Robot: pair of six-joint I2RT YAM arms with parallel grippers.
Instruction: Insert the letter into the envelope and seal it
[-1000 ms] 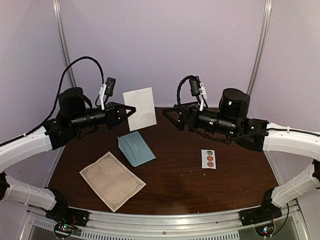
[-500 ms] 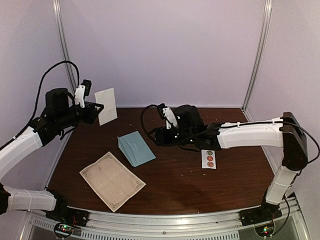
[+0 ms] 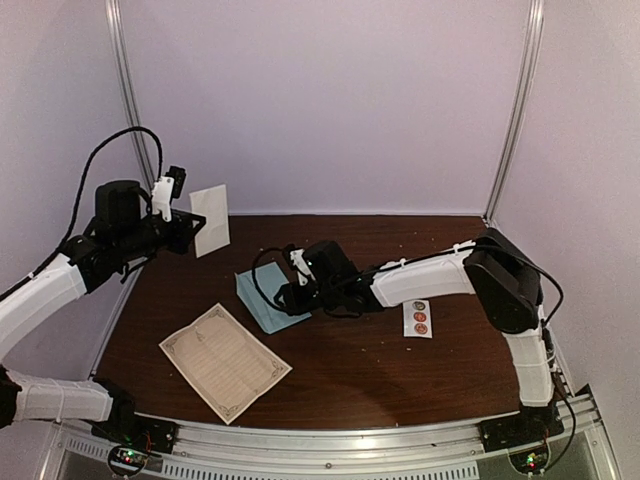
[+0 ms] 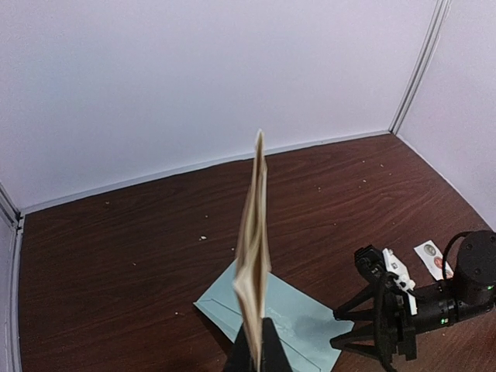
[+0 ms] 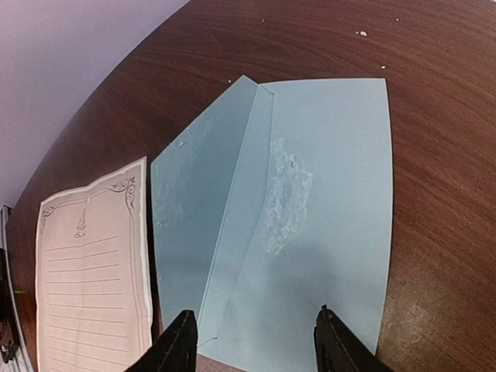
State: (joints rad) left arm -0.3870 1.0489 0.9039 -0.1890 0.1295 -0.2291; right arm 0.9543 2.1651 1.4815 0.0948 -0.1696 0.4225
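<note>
My left gripper [image 3: 195, 228] is shut on a folded cream letter [image 3: 210, 218], holding it upright in the air over the table's left rear. In the left wrist view the letter [image 4: 254, 232] shows edge-on above the shut gripper [image 4: 260, 341]. The light blue envelope [image 3: 262, 300] lies flat on the brown table, its flap side up with a scuffed glue patch [image 5: 287, 194]. My right gripper [image 3: 285, 298] is low at the envelope's right edge. It is open [image 5: 254, 312], its fingers hovering above the envelope [image 5: 310, 209] with nothing gripped.
A second cream sheet with an ornate dark border [image 3: 225, 360] lies flat at front left, close beside the envelope [image 5: 93, 271]. A small white sticker strip [image 3: 418, 318] lies right of centre. White walls close the back and sides of the table [image 3: 350, 380].
My right arm has reached left and down to the envelope, its jaws narrowing partway. My left arm swung left with the letter, then stayed nearly still.
</note>
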